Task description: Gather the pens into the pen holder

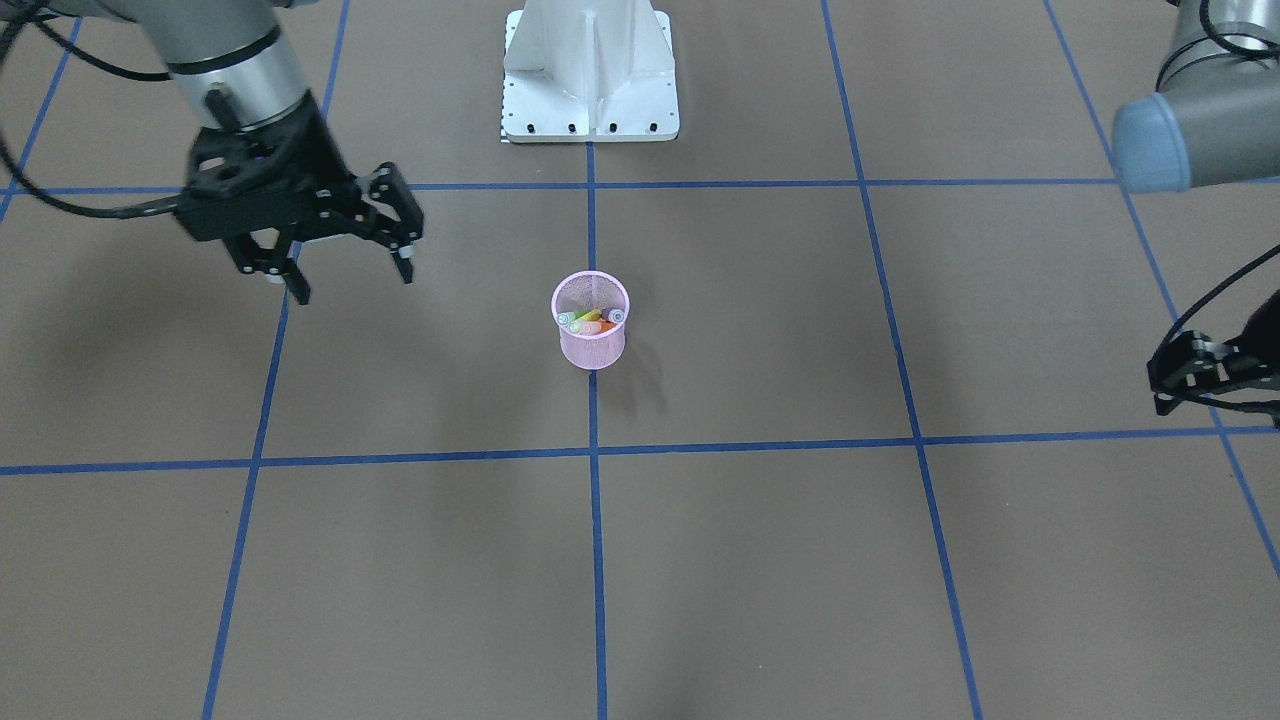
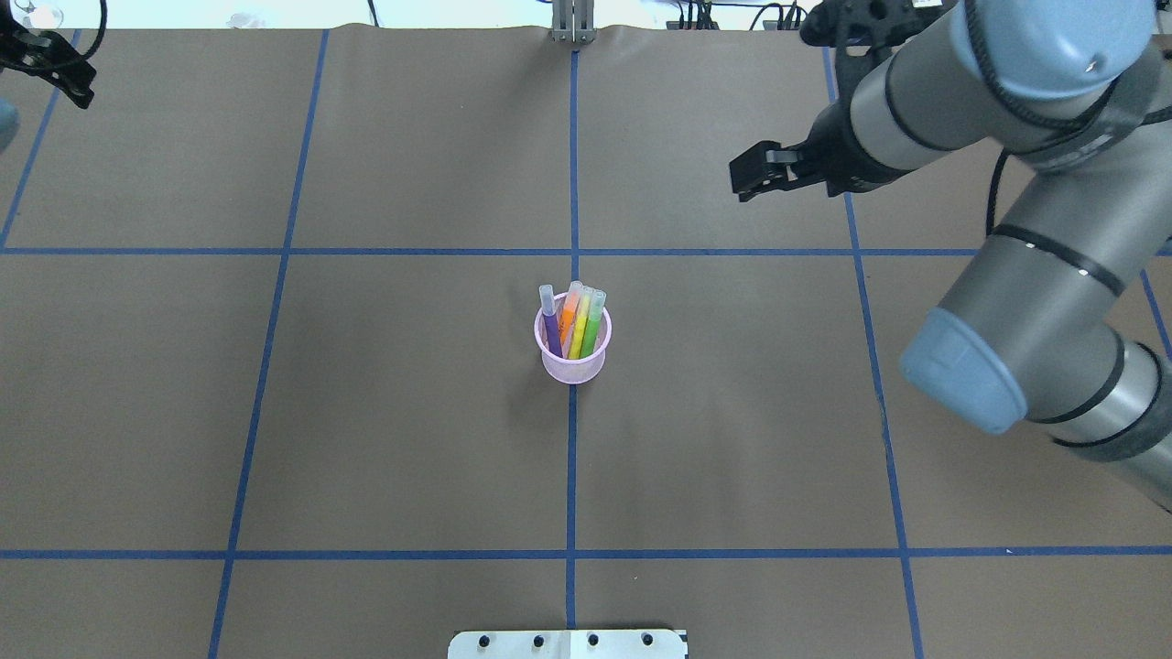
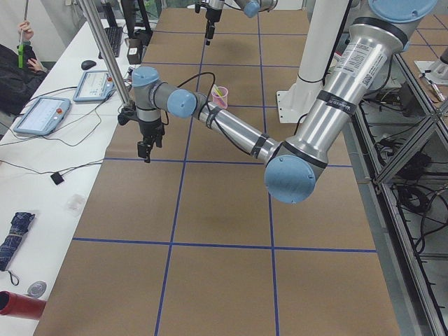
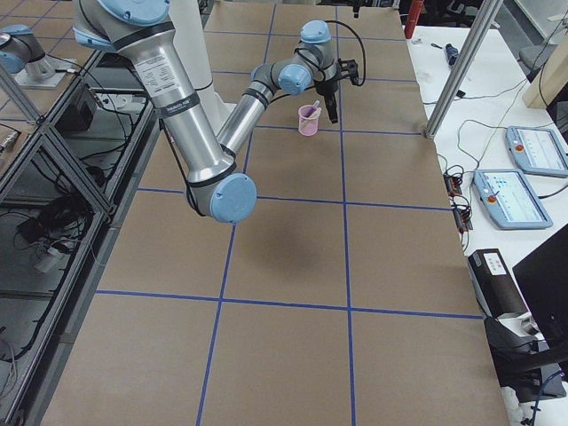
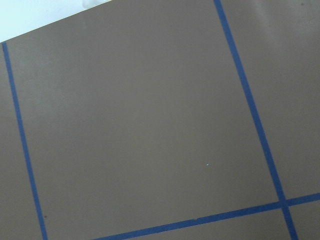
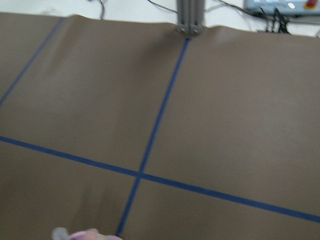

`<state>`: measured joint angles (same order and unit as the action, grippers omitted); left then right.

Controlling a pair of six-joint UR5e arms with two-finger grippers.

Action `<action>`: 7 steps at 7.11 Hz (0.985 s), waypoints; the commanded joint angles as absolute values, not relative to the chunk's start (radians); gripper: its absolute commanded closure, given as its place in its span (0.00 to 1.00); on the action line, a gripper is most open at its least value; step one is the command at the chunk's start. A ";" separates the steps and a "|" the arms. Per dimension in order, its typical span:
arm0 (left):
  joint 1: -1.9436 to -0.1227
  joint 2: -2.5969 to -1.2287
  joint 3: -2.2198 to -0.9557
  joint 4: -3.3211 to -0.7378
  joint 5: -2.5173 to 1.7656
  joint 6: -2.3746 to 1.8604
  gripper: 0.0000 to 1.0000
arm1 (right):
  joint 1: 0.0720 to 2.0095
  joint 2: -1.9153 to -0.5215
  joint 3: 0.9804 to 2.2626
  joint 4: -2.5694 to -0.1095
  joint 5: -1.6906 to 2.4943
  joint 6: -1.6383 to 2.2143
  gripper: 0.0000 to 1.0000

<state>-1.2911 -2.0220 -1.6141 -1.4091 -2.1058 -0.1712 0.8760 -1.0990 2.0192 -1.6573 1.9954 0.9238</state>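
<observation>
The pink mesh pen holder (image 2: 572, 359) stands upright at the table's middle on a blue tape line. The purple (image 2: 552, 331), orange (image 2: 569, 316), yellow (image 2: 580, 335) and green (image 2: 594, 325) pens stand inside it, pale cap ends up. In the front view the holder (image 1: 590, 348) shows the pens' tips (image 1: 592, 320) at its rim. My right gripper (image 1: 353, 282) hangs open and empty above the table, well apart from the holder, and shows overhead (image 2: 755, 172). My left gripper (image 2: 55, 69) is at the table's far left corner, partly cut off (image 1: 1200, 375); its jaws are open and empty.
The brown table carries a blue tape grid (image 2: 572, 458). The white robot base (image 1: 590, 70) is at the near edge. A metal post (image 2: 572, 23) stands at the far edge. Side benches hold tablets (image 4: 519, 151) and cables; a person (image 3: 17, 66) sits beside one.
</observation>
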 commanded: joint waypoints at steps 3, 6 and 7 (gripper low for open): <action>-1.410 -1.896 -1.583 -1.422 -2.134 -0.074 0.00 | 1.163 -1.363 1.958 -1.697 2.170 0.696 0.01; -1.427 -1.749 -1.582 -1.668 -2.135 -0.071 0.00 | 1.257 -1.396 1.858 -1.677 2.158 0.693 0.01; -1.427 -1.690 -1.578 -1.772 -2.135 -0.071 0.00 | 1.325 -1.399 1.803 -1.620 2.173 0.616 0.01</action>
<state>-1.4243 -1.7604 -1.5815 -1.6491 -2.1351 -0.0713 1.2557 -1.3939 1.8602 -1.6693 2.1669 0.6770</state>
